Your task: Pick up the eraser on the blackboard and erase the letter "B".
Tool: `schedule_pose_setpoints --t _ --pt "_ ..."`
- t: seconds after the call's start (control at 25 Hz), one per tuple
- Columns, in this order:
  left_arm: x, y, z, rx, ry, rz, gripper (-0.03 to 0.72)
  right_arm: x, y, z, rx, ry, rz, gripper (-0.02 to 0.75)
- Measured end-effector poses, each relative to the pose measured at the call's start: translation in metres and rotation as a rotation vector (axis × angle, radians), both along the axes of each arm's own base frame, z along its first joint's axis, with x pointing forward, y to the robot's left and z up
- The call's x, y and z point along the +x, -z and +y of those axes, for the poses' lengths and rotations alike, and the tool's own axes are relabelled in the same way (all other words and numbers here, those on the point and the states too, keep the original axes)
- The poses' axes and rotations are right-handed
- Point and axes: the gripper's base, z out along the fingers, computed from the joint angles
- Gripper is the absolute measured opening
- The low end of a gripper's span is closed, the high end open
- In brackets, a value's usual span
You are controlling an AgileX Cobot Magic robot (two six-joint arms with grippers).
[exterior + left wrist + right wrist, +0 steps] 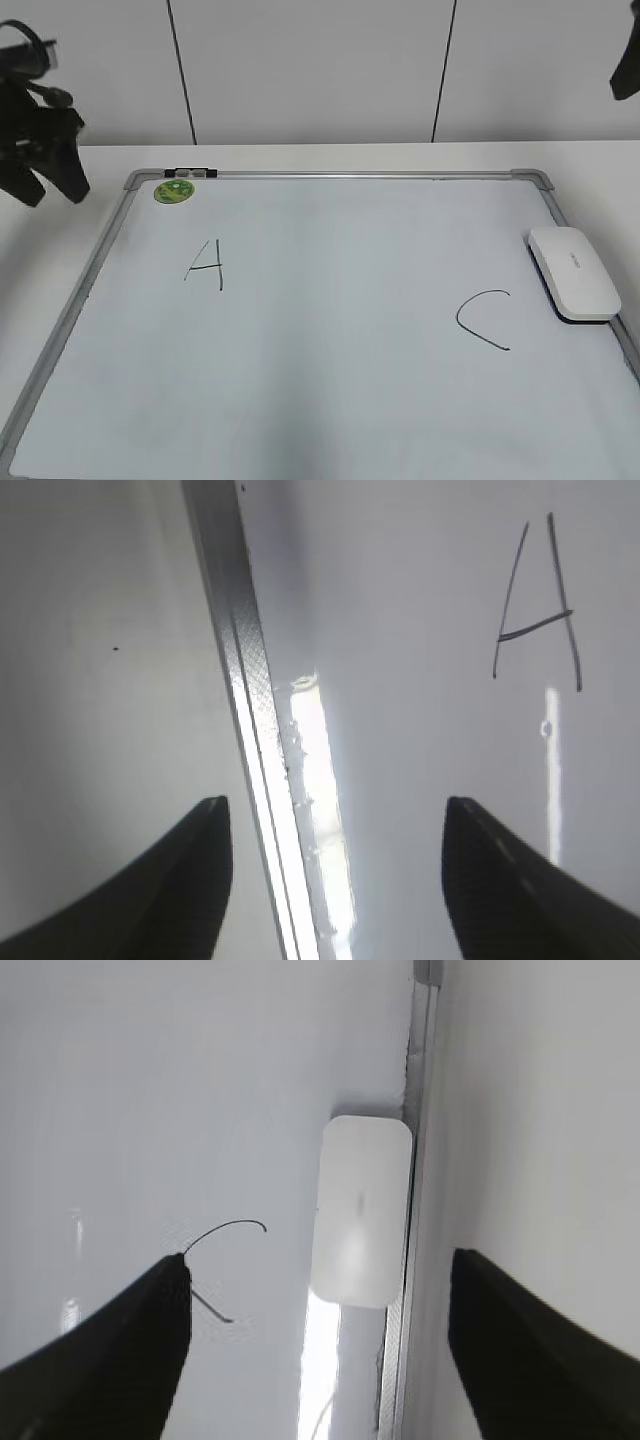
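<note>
The white eraser (574,272) lies flat on the whiteboard (330,400) against its right frame; it also shows in the right wrist view (361,1210). The board bears a thin "A" (206,265), also in the left wrist view (540,605), and a curved "C" (483,320), also in the right wrist view (215,1260). No letter "B" shows; the board's middle is blank. My left gripper (335,870) is open and empty, high above the board's left frame (245,680). My right gripper (318,1335) is open and empty, high above the eraser and the board's right frame (415,1160).
A small round green magnet (173,190) sits at the board's top-left corner beside a dark clip (190,174). The board lies on a white table (330,155) with a white wall behind. Only a dark tip of the right arm (626,70) shows at the top right.
</note>
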Motion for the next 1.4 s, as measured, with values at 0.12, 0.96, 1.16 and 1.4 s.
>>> schedule_pose_setpoints --t 0.12,0.96,1.16,1.4 --pt "-0.017 -0.039 0.001 -0.002 0.002 -0.09 0.398 -0.033 -0.015 0.002 -0.002 -0.006 -0.031 0.594" --pt "-0.245 -0.113 0.015 0.044 -0.057 -0.34 0.372 -0.197 -0.035 0.01 -0.008 -0.003 -0.212 0.589" --pt "-0.295 -0.092 0.015 0.028 -0.062 -0.384 0.372 -0.23 -0.007 0.011 0.018 0.037 -0.186 0.589" --pt "-0.326 -0.065 0.015 0.009 -0.064 -0.428 0.371 -0.278 0.032 0.016 0.022 0.007 -0.204 0.589"
